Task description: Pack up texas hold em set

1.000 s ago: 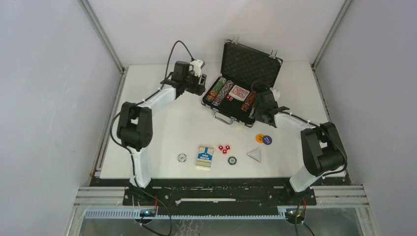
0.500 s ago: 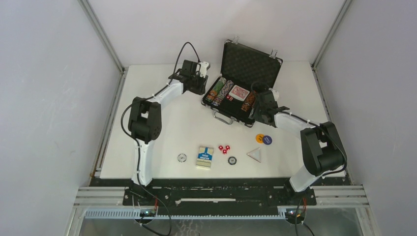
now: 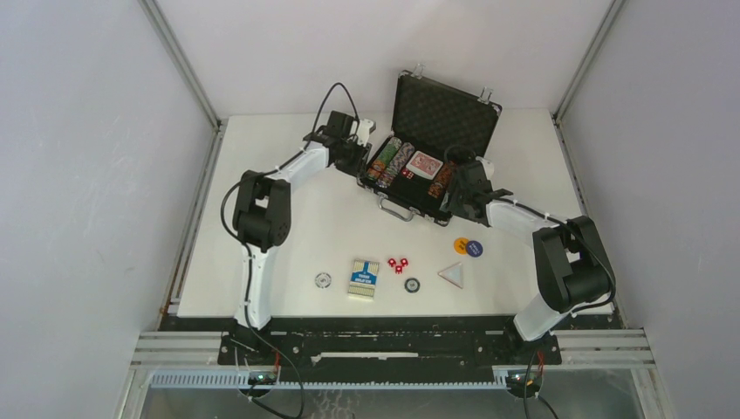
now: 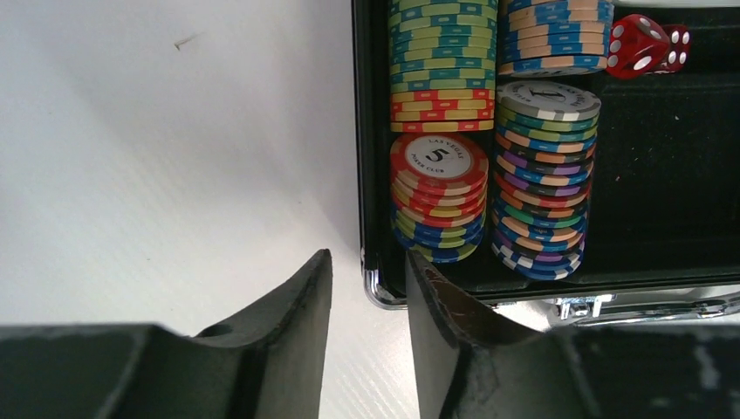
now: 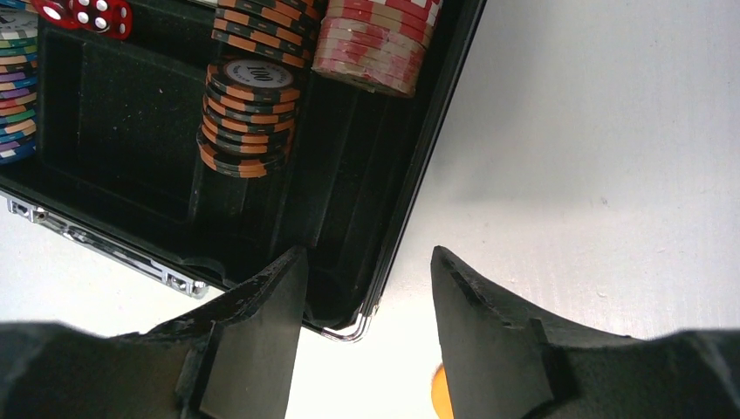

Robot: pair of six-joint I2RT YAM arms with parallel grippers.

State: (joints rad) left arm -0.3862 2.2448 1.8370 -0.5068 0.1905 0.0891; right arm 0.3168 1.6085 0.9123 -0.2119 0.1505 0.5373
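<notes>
The black briefcase (image 3: 410,194) stands open at the back, lid (image 3: 445,113) up. It holds rows of poker chips (image 3: 389,161), red-backed cards (image 3: 425,163) and red dice (image 4: 644,44). My left gripper (image 3: 356,155) is open, its jaws on either side of the case's left front corner (image 4: 384,292). My right gripper (image 3: 462,199) is open around the right front corner (image 5: 358,327). On the table in front lie the blue card box (image 3: 364,278), red dice (image 3: 399,264), the triangle piece (image 3: 451,275) and round buttons (image 3: 468,247).
A white round button (image 3: 324,280) and a black one (image 3: 412,285) lie either side of the card box. The case's silver handle (image 3: 394,209) faces the arms. Metal frame rails (image 3: 188,236) edge the table left and right.
My left arm has lowered its gripper at the case's left front corner. The right gripper has hardly moved. The loose pieces on the table lie as before.
</notes>
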